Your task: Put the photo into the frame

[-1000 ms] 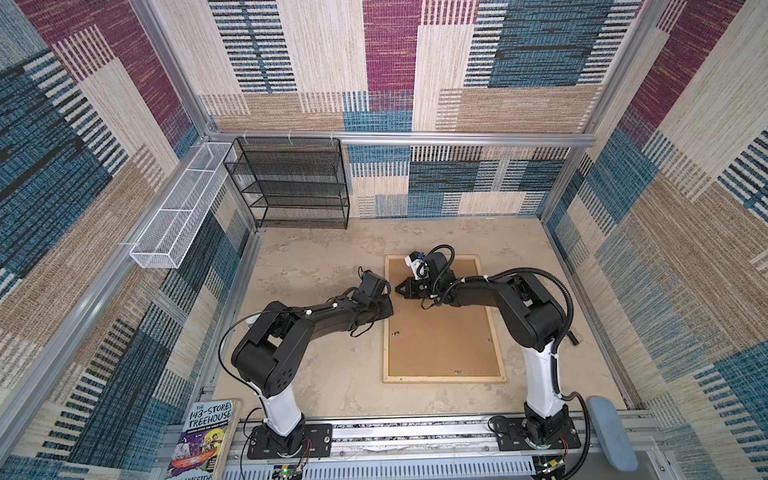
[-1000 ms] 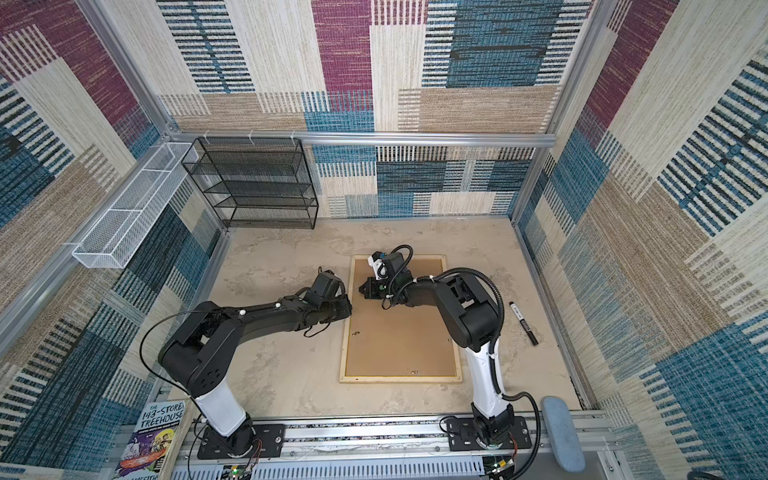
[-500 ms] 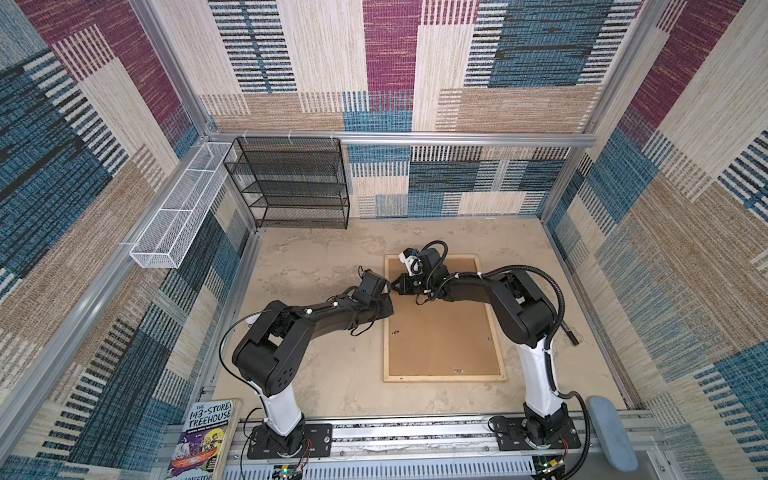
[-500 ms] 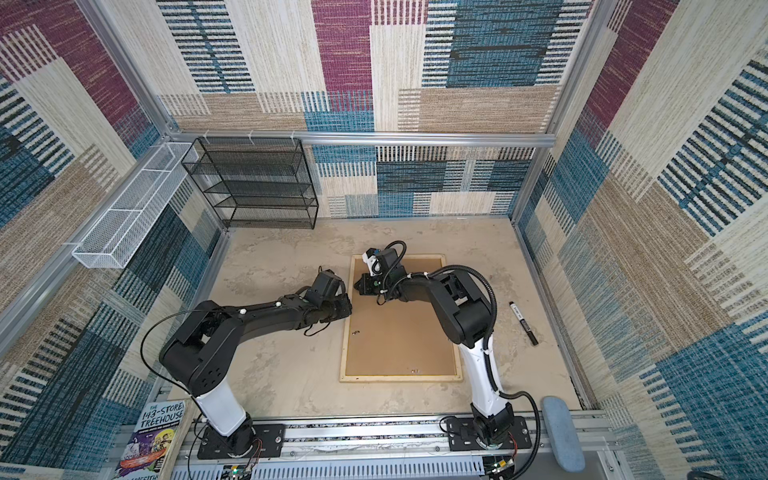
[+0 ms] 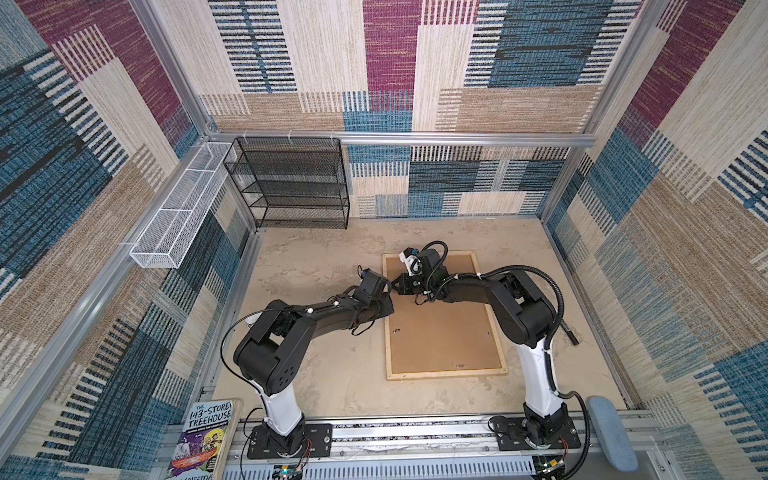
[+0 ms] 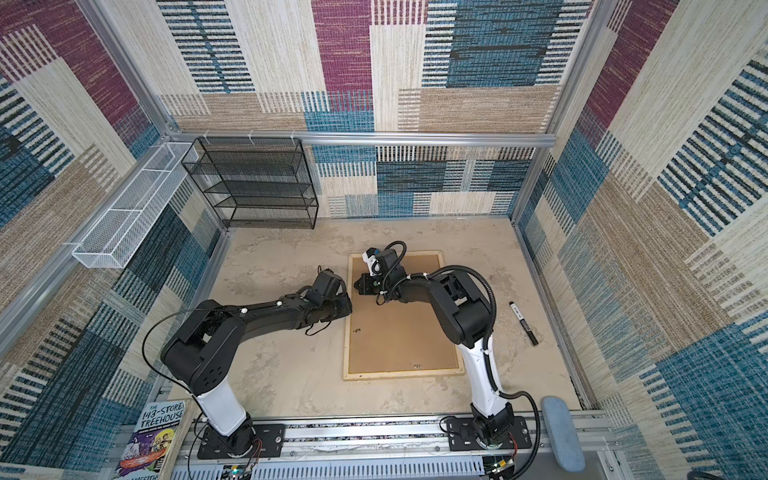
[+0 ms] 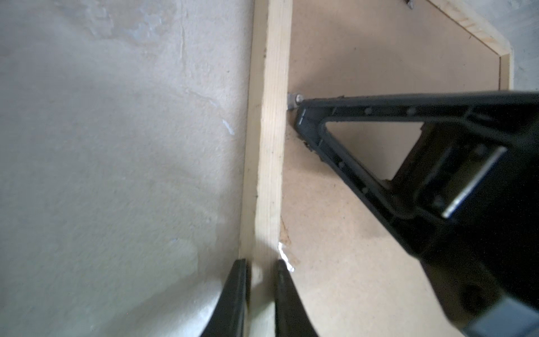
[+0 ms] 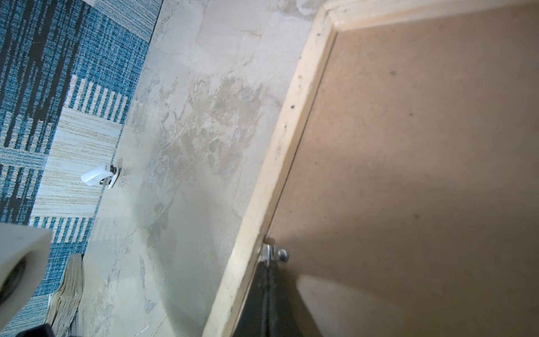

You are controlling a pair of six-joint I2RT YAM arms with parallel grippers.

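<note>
On the mottled beige bench (image 5: 316, 257), the large rectangular pale-wood frame (image 5: 446, 373) lies flat, back up, with its long axis running from the arm bases toward the far wall. It looks light, stiff and thin, best held by a side rail. Its plain brown backing board (image 5: 440, 332) may hide the photo, which no view shows. The left end effector (image 7: 259, 265) pinches the left side rail. The right end effector (image 8: 267, 280), clenched empty, touches a small metal clip (image 8: 274, 254).

Pale wood frame (image 7: 271, 146), brown backing board (image 7: 364, 52)

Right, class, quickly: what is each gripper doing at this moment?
Left gripper: closed on the frame.
Right gripper: closed, holding nothing, tips at a metal tab.
</note>
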